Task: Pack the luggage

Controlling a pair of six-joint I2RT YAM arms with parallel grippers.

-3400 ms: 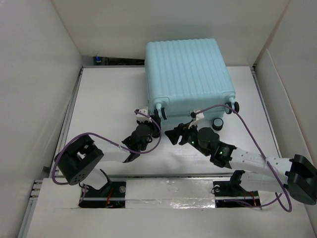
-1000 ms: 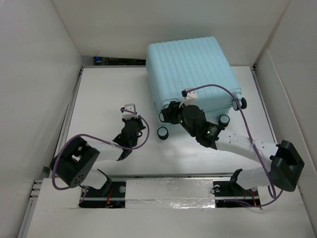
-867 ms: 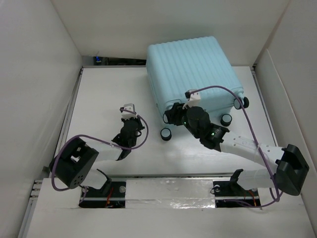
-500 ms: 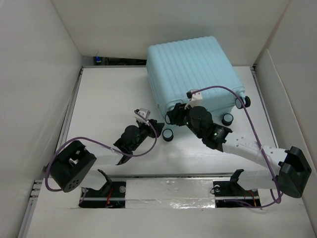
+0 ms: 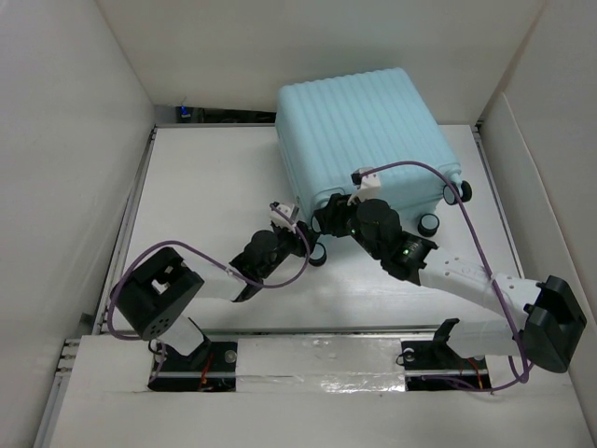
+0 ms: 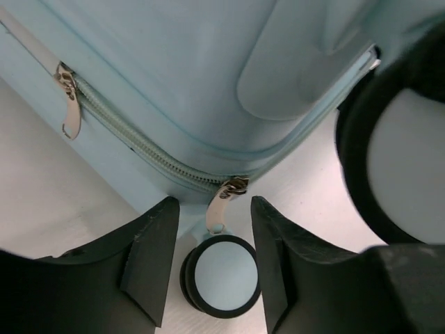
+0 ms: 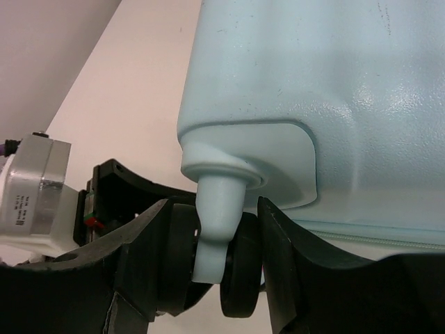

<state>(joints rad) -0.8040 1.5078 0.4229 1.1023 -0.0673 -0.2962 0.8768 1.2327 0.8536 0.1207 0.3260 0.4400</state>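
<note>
The luggage (image 5: 359, 131), a pale aqua ribbed suitcase, lies closed at the back right of the table, its wheels toward me. My right gripper (image 5: 326, 222) is shut on the near-left upper spinner wheel (image 7: 268, 278). Its fingers (image 7: 142, 261) clamp both sides of the wheel pair below the pale stem (image 7: 217, 223). My left gripper (image 5: 298, 235) is open just left of it. In the left wrist view its gripper (image 6: 212, 268) straddles the lower wheel (image 6: 221, 277) and a hanging zipper pull (image 6: 224, 198) without touching. The closed zipper (image 6: 139, 142) runs along the shell seam.
Two more wheels (image 5: 429, 224) (image 5: 462, 191) stick out at the suitcase's near-right corner. White walls enclose the table (image 5: 205, 177) on the left, back and right. My left wrist (image 7: 35, 188) sits close beside the right gripper. A second zipper pull (image 6: 67, 104) hangs further left.
My left gripper has moved right, up to the suitcase's near-left corner. My right gripper closed on the corner wheel and the suitcase turned slightly; over the last half second it is still.
</note>
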